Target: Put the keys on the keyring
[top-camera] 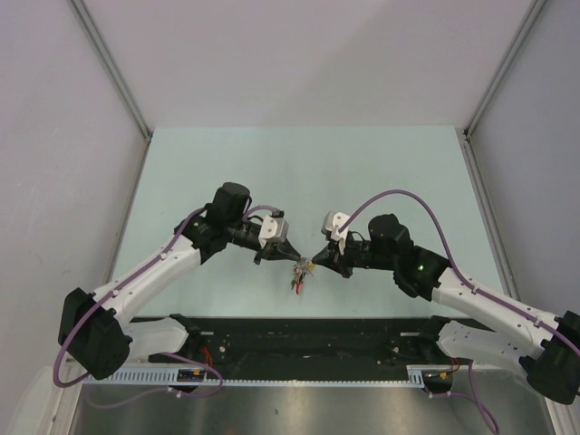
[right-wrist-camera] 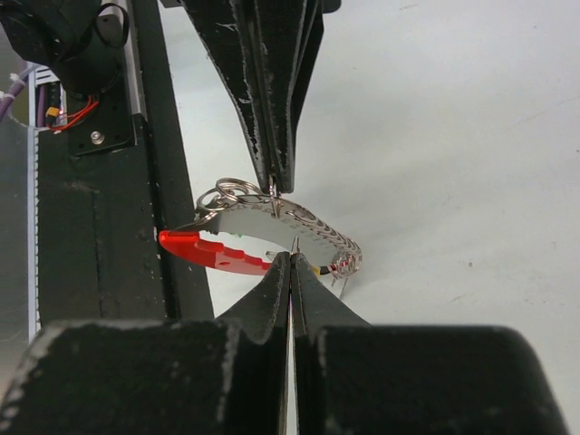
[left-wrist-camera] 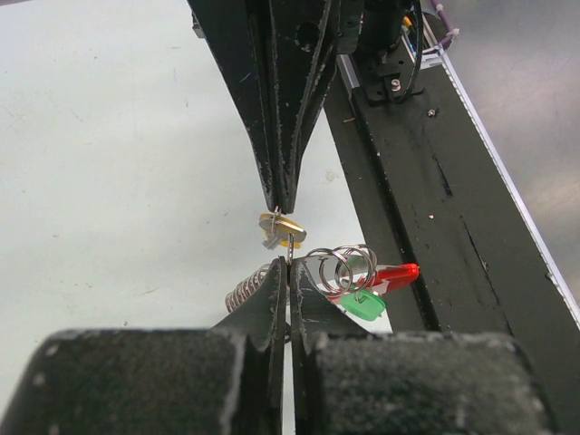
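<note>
Left pincer (left-wrist-camera: 288,276) closed, tips clamped on a thin wire loop of the keyring (right-wrist-camera: 299,225). Right pincer (left-wrist-camera: 283,201) closed too, facing it tip to tip, and appears to nip the yellow key (left-wrist-camera: 285,227) at its very point. The keyring hangs between the two tips, well above the counter (top-camera: 362,172). Its grey ridged tag runs to one side, and the red band (left-wrist-camera: 394,275) and coiled rings to the other. The green key (left-wrist-camera: 364,307) dangles under the rings, beside the red band.
</note>
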{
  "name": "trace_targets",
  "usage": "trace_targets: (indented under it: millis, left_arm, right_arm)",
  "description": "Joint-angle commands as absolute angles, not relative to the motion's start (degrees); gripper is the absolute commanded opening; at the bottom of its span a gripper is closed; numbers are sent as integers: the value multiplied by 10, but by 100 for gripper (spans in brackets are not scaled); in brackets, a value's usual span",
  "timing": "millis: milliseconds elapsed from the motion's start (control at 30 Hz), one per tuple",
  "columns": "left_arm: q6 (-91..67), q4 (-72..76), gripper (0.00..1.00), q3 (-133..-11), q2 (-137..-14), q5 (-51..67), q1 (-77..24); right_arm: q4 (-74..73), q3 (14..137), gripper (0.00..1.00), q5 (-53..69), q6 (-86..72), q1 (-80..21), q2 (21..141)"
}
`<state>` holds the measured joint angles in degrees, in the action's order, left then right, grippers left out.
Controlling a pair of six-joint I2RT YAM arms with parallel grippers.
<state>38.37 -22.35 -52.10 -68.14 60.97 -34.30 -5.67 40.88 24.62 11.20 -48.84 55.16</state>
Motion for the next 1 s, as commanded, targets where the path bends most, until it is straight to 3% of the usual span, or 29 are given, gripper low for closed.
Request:
trace_targets:
  millis: [0, 967]
  left_arm:
    - [399, -243, 1, -521, -663, 646, -339]
    - [404, -245, 0, -521, -668, 655, -339]
  right_arm:
    - [-23, 419, 0, 281, 119, -486, 555]
    - [-17, 419, 0, 289, 124, -485, 558]
